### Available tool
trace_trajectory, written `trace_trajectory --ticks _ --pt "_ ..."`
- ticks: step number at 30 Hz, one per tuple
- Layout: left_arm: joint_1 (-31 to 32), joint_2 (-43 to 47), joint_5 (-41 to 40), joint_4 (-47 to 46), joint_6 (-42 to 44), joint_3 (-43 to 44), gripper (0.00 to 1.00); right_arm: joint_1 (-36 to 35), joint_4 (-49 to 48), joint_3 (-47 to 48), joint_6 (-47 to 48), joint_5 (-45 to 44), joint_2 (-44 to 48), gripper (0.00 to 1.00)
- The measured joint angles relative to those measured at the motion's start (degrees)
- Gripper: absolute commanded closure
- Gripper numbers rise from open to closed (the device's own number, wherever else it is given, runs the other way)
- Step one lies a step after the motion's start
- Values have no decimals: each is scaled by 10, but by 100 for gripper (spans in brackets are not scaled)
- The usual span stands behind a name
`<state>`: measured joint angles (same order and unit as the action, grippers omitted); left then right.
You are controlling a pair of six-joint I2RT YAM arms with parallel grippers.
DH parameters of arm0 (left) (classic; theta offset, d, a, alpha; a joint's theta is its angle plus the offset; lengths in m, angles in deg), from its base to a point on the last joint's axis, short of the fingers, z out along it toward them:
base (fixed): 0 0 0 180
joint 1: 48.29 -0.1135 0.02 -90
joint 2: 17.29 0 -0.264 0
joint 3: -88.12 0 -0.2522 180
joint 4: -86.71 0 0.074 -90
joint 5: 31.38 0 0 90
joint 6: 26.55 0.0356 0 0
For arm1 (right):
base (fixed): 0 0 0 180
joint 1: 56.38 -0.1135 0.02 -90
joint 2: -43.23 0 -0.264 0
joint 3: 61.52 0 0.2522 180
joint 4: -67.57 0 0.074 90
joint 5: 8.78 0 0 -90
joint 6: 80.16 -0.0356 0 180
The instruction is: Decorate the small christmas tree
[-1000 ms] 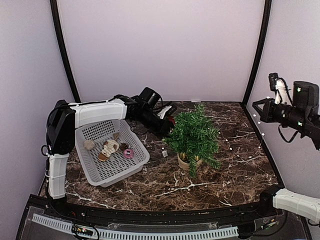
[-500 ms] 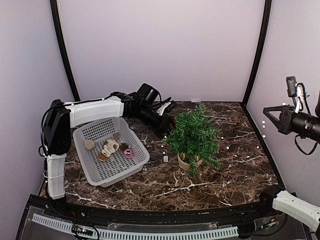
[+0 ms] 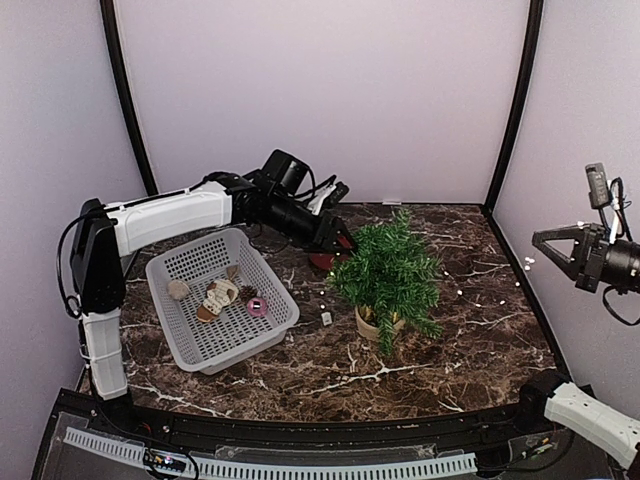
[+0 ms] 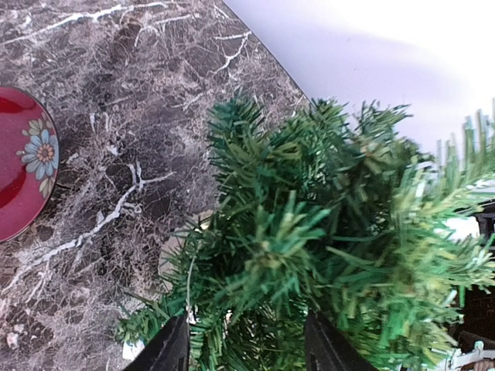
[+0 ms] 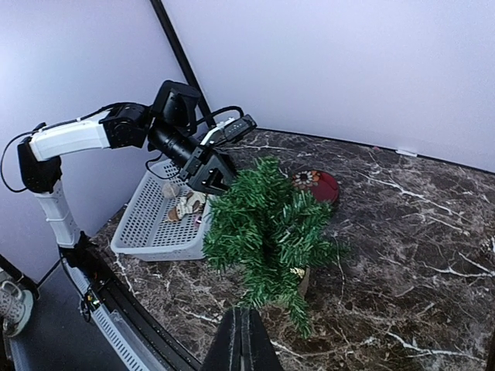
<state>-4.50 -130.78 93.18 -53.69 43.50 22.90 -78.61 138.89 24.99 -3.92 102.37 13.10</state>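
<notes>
The small christmas tree (image 3: 388,270) stands in its beige pot (image 3: 368,326) mid-table; it also shows in the right wrist view (image 5: 267,224). My left gripper (image 3: 340,237) is open at the tree's upper left. In the left wrist view (image 4: 247,344) green branches (image 4: 325,232) lie between its fingers. A thin light string (image 3: 460,292) with small white bulbs runs from the tree towards my right gripper (image 3: 543,245). That gripper is raised at the far right, and its fingers (image 5: 241,325) are pressed together on the string.
A white basket (image 3: 190,335) left of the tree holds several ornaments and a pine cone. A red round plate (image 3: 322,262) lies behind the tree, under the left gripper. A small white piece (image 3: 326,318) lies on the marble by the pot.
My right gripper has pulled back to the right and higher, drawing the light string out. My left gripper has lifted slightly and shifted towards the tree top.
</notes>
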Motion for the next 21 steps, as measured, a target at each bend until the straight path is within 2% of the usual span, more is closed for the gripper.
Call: trace_trajectory --ticks 9,16,21 --pt "1 64 -54 -14 -1 -45 46 7 2 38 2 114 13 100" --pt "7 177 -127 -63 30 -116 49 26 -4 38 -16 192 23 100" --pt "62 221 -153 -104 102 -119 51 49 -21 32 -38 242 42 100"
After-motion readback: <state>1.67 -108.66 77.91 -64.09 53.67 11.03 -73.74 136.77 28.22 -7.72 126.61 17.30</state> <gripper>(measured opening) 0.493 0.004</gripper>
